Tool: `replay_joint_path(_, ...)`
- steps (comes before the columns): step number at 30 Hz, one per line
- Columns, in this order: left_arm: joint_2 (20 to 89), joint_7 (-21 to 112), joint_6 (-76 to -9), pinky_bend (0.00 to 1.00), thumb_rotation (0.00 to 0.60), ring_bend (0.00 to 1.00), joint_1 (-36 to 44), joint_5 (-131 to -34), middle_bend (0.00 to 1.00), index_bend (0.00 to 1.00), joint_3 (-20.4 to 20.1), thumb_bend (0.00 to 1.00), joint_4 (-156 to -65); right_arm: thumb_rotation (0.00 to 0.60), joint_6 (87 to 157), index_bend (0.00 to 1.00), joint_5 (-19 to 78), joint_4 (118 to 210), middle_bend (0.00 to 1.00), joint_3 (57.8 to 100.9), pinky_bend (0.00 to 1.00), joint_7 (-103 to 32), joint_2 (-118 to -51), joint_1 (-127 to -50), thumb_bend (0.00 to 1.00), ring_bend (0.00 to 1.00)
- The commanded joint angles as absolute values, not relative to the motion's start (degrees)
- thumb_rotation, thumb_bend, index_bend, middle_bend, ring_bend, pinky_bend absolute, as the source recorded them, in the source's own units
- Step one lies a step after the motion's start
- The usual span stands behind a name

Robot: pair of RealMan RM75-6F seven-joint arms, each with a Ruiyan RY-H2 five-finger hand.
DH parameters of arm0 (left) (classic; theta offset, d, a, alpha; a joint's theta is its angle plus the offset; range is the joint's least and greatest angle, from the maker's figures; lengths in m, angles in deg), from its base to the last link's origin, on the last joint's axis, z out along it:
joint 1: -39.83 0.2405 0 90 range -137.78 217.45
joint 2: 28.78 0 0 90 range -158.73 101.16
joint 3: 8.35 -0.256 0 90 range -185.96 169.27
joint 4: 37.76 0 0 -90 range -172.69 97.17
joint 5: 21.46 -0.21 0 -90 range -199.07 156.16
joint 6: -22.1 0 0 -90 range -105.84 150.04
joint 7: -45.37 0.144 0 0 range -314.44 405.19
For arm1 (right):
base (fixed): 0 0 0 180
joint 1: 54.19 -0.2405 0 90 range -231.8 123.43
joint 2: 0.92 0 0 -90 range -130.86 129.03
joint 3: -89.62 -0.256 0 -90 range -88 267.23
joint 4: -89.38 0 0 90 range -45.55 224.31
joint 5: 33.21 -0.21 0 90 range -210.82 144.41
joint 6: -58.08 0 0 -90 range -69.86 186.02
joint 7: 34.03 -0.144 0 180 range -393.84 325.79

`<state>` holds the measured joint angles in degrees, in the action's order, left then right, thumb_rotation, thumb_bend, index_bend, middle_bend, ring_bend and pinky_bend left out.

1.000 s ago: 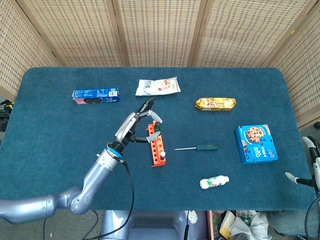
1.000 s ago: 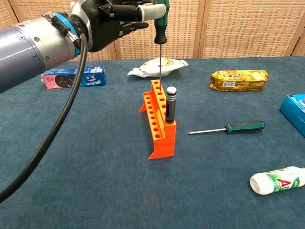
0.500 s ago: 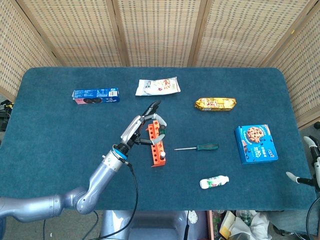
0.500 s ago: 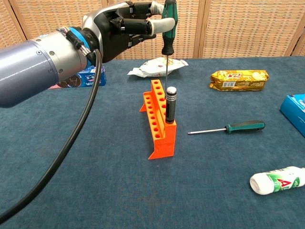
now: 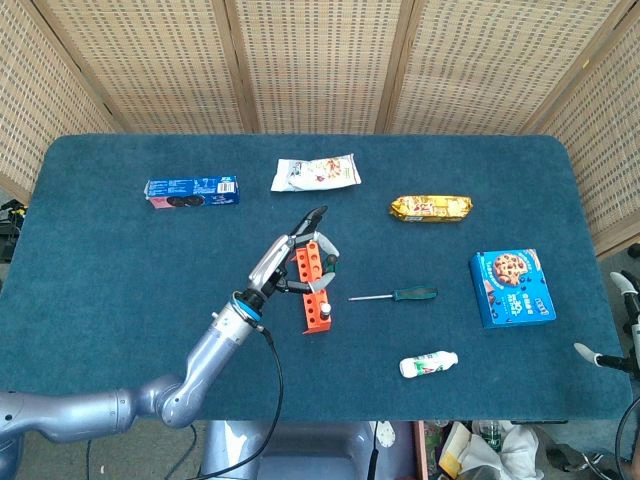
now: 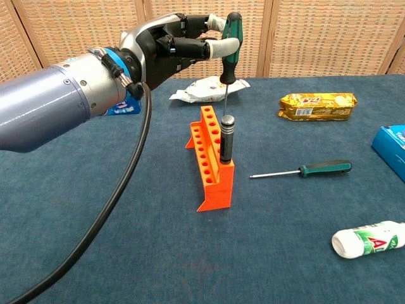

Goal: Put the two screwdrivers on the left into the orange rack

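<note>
My left hand point(image 6: 171, 47) point(image 5: 295, 255) pinches a green-handled screwdriver point(image 6: 230, 47) upright by its handle. Its thin shaft points down just behind a black-handled screwdriver point(image 6: 226, 139) that stands in the near end of the orange rack point(image 6: 209, 158) point(image 5: 312, 290). Whether the tip is inside a hole I cannot tell. A second green-handled screwdriver point(image 6: 304, 170) point(image 5: 395, 295) lies flat on the blue cloth to the right of the rack. Of my right hand point(image 5: 620, 325) only a small part shows at the right edge of the head view.
A blue biscuit pack point(image 5: 192, 191), a white snack bag point(image 5: 315, 172) and a gold wrapped pack point(image 5: 431, 207) lie across the far half of the table. A blue cookie box point(image 5: 511, 288) and a white bottle point(image 5: 428, 365) lie to the right.
My left hand has carried the green-handled screwdriver rightward and down, from above the rack's far end to just behind the black-handled one.
</note>
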<state>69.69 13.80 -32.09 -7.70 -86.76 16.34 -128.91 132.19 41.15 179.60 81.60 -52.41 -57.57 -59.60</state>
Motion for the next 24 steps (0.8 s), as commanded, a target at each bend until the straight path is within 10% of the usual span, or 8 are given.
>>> replay_joint_path(1,69.89,13.65,-32.04,0.0,0.6,0.0,-7.68,-86.39,0.0,0.64,16.39,0.41,-128.63,0.6,132.14,0.0,41.16,179.53,0.0,81.58,0.0,-52.57,-57.54,-59.6,0.0,0.0)
replay_joint_path(24,70.98,12.66,-30.74,0.0,0.6,0.0,-7.58,-86.24,0.0,0.64,15.71,0.41,-125.79,0.6,131.77,0.0,41.05,179.34,0.0,81.57,0.0,-52.63,-57.57,-59.74,0.0,0.0)
